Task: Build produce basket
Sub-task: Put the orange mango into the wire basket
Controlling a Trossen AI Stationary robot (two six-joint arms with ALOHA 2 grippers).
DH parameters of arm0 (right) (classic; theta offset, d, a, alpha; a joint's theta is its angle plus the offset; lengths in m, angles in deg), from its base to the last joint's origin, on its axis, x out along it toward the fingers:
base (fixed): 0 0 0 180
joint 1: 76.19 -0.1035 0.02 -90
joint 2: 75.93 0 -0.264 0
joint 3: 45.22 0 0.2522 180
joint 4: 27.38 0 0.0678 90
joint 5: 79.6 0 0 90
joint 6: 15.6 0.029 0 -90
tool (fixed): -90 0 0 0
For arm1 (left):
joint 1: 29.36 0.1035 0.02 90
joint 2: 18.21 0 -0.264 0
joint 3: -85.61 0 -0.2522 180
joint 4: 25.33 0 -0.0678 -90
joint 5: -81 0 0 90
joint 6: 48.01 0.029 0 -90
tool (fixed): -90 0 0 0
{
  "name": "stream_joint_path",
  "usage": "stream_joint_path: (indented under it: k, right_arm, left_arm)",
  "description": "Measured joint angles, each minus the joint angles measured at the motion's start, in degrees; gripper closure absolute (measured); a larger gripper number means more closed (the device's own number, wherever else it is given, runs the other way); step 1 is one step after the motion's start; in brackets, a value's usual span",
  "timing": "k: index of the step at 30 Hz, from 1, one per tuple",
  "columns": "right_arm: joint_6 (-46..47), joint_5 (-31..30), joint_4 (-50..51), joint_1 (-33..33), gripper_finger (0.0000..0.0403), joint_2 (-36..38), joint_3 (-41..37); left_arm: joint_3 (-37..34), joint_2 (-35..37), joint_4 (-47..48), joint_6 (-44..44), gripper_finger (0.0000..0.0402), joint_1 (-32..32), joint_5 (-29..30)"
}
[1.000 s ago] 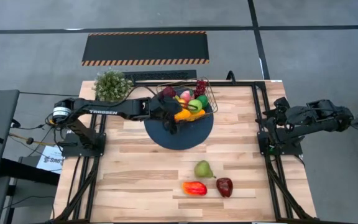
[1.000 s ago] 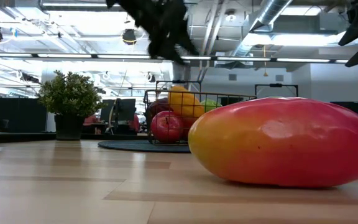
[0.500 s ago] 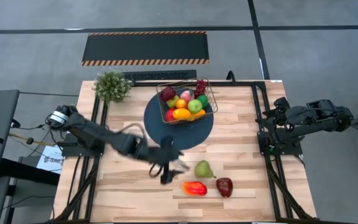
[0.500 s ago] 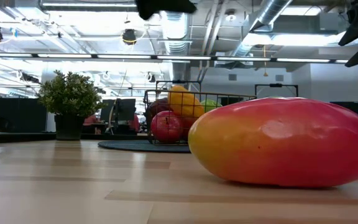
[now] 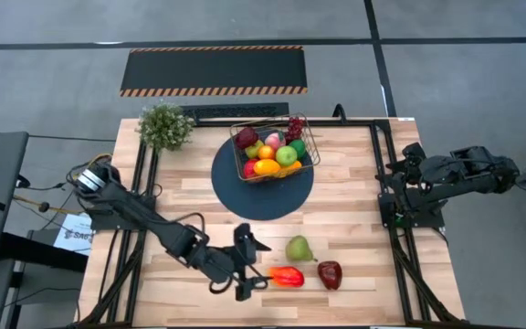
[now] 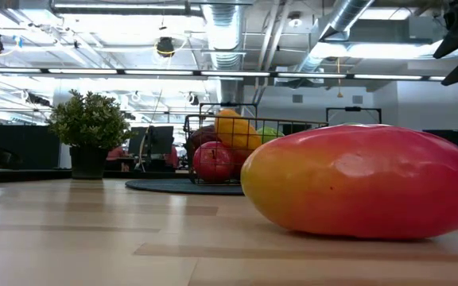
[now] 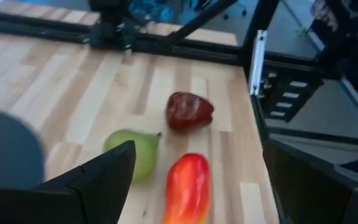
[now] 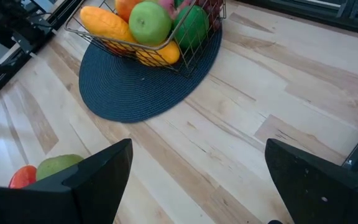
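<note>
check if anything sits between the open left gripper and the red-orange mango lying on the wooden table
Nothing visible does. The left gripper is open well above and to the left of the red-orange mango, with only open air between them. The green pear and dark red pepper lie beyond the mango, off the approach line.

The high view looks straight down on the whole counter (image 5: 354,174) from well above; the low view sits at counter height, very near the mango (image 6: 364,181), facing level toward the basket (image 6: 245,151) and the room behind; the left wrist view looks forward, over the mango (image 7: 187,186), pear (image 7: 135,152) and dark red fruit (image 7: 189,110); the right wrist view faces the basket (image 8: 148,28) and mat (image 8: 148,81); all views share the mango.
</note>
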Motion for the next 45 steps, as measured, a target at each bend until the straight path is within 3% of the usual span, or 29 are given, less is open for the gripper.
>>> stream_joint_path:
  k: [15,24,33,45]
  right_arm:
    - [-0.02,0.01,0.01,-0.02,0.0017,-0.02,0.00]
    - [-0.13,0.00,0.07,-0.02,0.0017,-0.01,0.00]
    - [-1.24,0.00,0.06,-0.02,0.0017,-0.01,-0.01]
    - [-1.51,0.02,0.05,-0.02,0.0017,-0.02,-0.02]
  left_arm:
    - [0.80,-17.99,-15.91,9.08,0.0064,2.67,-2.89]
    - [4.95,-26.49,-15.79,11.36,0.0064,2.53,-4.36]
    - [7.02,-32.34,-15.88,7.40,0.0065,2.61,-7.65]
    - [7.10,-32.64,-15.61,2.74,0.0151,2.80,-6.22]
